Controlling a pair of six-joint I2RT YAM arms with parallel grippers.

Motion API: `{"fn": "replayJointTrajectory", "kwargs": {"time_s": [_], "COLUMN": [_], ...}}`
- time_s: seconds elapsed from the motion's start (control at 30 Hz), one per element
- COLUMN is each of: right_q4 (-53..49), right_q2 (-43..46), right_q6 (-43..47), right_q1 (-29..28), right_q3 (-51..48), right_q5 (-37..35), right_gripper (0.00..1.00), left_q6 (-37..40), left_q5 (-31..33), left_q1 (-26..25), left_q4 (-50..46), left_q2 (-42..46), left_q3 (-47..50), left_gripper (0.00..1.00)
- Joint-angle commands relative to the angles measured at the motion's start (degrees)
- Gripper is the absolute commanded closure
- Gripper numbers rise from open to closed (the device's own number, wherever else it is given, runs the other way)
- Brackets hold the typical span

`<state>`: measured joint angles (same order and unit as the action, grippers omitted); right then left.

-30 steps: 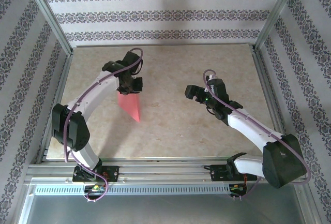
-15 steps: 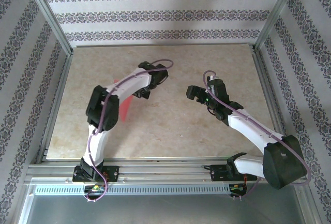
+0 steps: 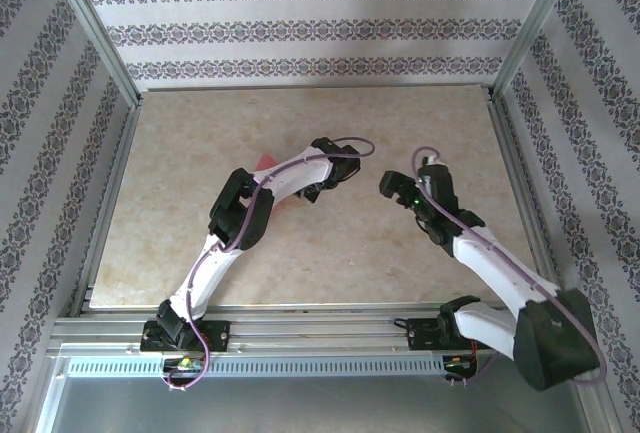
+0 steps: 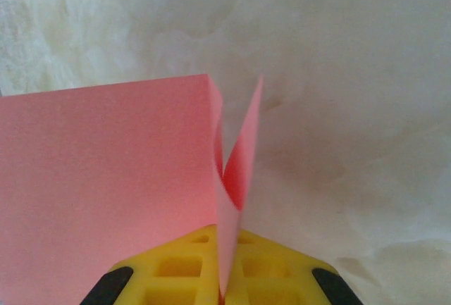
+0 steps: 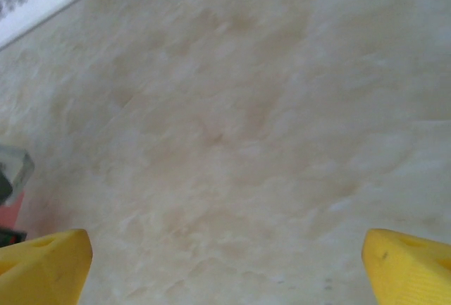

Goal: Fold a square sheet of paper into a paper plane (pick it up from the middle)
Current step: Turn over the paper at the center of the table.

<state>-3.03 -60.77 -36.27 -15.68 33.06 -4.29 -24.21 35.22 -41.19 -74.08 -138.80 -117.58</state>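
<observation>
Pinching the paper plane [image 4: 106, 178] along its centre crease, your left tool [image 4: 222, 284] is clamped on it above the middle of the tabletop [image 3: 180, 243]. Your right tool [image 5: 225, 266] hangs wide apart. The paper looks light and floppy, so grip the layered spine, never a flap.

No text, label, brand, number or sign can be read on anything in these views.
</observation>
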Motion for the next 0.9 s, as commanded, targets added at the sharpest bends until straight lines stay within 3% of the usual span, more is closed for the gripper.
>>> {"fn": "replayJointTrajectory", "kwargs": {"time_s": [0.0,0.53,0.7,0.87], "right_q4": [-2.8,-4.2,-3.7,-2.62], "right_q2": [4.91,6.31,5.0,3.11], "right_q6": [0.63,-1.34,-1.98,-2.84], "right_q1": [3.33,6.62,6.79,6.98], "right_q3": [-1.41,-2.29,-2.11,-2.21], "right_q5": [-2.99,-0.82,-0.62,0.49], "right_gripper": [0.02,0.02,0.02,0.02], "left_q6": [0.34,-0.65,-1.27,-2.53], "left_q5": [-0.7,-12.29,-20.47,-35.69], "left_q1": [-1.3,-2.67,-2.76,-3.02], "left_q4": [0.9,4.99,6.4,12.62], "left_q2": [-1.28,-2.0,2.07,10.64], "left_q3": [-1.34,-1.86,-1.83,2.01], "left_gripper": [0.91,0.76,0.74,0.68]}}
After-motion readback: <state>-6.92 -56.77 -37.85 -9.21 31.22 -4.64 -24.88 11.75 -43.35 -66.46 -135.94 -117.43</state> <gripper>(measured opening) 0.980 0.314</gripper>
